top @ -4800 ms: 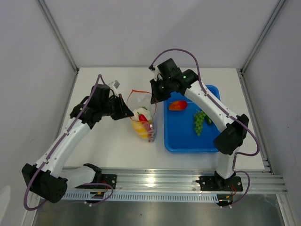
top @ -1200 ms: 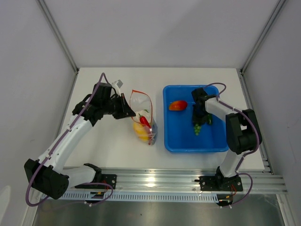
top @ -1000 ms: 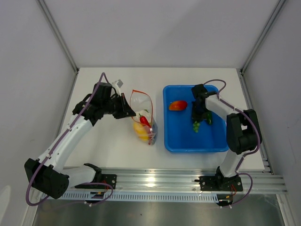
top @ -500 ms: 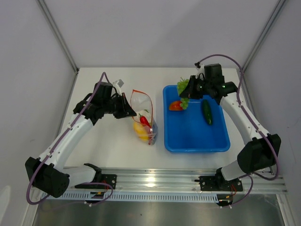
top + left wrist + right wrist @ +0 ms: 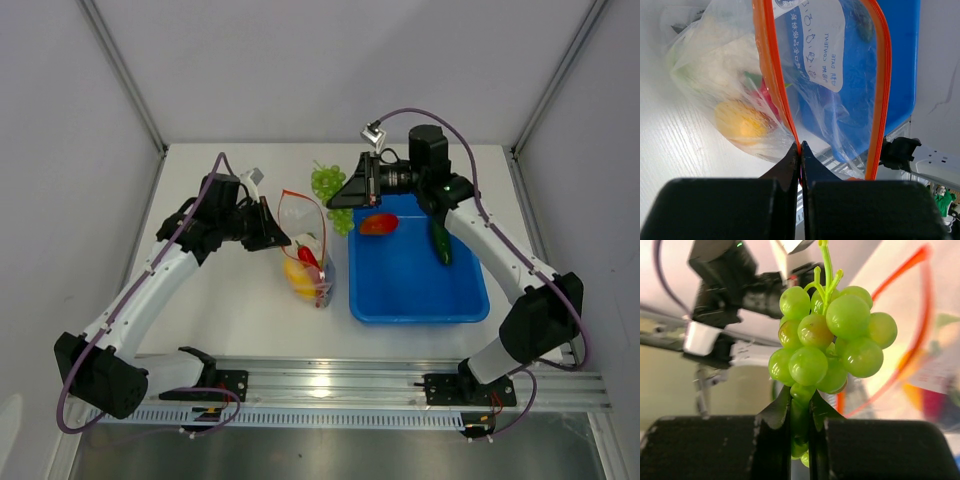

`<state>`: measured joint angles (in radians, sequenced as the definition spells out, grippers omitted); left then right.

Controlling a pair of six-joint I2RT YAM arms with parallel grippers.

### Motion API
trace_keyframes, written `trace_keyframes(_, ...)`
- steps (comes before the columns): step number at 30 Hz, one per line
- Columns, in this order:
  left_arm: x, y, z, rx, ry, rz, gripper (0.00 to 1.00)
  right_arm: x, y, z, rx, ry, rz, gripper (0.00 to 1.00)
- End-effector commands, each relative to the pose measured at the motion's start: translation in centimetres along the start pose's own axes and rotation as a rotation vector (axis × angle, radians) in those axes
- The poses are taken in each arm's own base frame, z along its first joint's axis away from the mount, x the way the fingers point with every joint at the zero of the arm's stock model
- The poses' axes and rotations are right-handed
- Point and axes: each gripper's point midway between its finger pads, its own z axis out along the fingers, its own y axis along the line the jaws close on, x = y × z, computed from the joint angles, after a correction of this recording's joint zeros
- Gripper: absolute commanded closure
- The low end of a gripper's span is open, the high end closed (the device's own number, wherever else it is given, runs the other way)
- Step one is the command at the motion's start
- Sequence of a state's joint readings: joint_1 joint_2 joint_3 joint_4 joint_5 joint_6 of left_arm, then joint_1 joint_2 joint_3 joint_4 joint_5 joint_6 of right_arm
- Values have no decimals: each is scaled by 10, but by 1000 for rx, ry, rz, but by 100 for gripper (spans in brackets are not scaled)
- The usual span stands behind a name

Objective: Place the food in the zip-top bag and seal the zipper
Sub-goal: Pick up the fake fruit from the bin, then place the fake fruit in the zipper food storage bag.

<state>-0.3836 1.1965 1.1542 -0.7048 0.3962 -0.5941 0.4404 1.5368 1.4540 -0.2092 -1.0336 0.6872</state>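
The clear zip-top bag [image 5: 305, 245] stands on the table with its red-orange zipper [image 5: 300, 196] mouth held open. My left gripper [image 5: 272, 232] is shut on the zipper's left strip [image 5: 775, 75]. Inside the bag are a yellow pepper [image 5: 740, 122], a red chili [image 5: 306, 256] and a white cauliflower [image 5: 722, 65]. My right gripper [image 5: 347, 198] is shut on the green grapes [image 5: 330, 185], held in the air just right of the bag's mouth; they fill the right wrist view [image 5: 832, 337]. A red-orange mango [image 5: 378, 224] and a dark green cucumber [image 5: 439, 241] lie in the blue tray [image 5: 415, 295].
The blue tray sits right of the bag. Grey walls and metal posts close in the table at the back and sides. A metal rail [image 5: 330, 385] runs along the near edge.
My right gripper took the grapes from the tray, lifted them and carried them left to beside the bag's mouth. The left gripper has kept hold of the zipper strip.
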Motion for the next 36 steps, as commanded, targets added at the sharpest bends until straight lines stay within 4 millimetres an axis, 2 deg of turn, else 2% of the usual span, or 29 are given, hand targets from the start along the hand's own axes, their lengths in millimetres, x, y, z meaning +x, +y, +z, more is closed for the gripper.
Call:
trace_keyframes(1, -17, -16, -9, 51, -58, 30, 100, 1, 48, 5, -188, 88, 37, 100)
trace_keyframes(2, -16, -16, -10, 51, -58, 30, 99, 1, 44, 10, -189, 103, 81, 100)
trace_keyframes(5, -17, -18, -11, 55, -63, 33, 99, -2, 52, 17, -216, 136, 167, 100)
trace_keyframes(10, -22, -20, -12, 57, -74, 40, 99, -2, 52, 21, -201, 150, 281, 100)
trace_keyframes(14, -25, -22, -13, 61, -81, 42, 99, 8, 41, 25, -135, 194, 380, 100)
trace_keyframes(18, -25, -23, -13, 65, -79, 43, 99, 27, 42, 38, -124, 263, 391, 100)
trace_keyframes(19, -24, -23, -12, 64, -78, 42, 99, 26, 42, 42, -111, 272, 382, 100)
trace_keyframes(20, -24, -23, -13, 66, -78, 43, 99, 35, 36, 42, -63, 305, 443, 100)
trace_keyframes(22, -25, -24, -13, 68, -80, 42, 100, 35, 30, 48, -28, 312, 391, 100)
trace_keyframes(23, -24, -24, -12, 68, -77, 41, 99, 42, 25, 47, 12, 334, 438, 100)
trace_keyframes(29, -20, -22, -13, 71, -71, 40, 99, 51, -3, 49, 156, 339, 467, 100)
trace_keyframes(36, -19, -21, -14, 72, -73, 49, 100, 60, -25, 50, 265, 348, 522, 100)
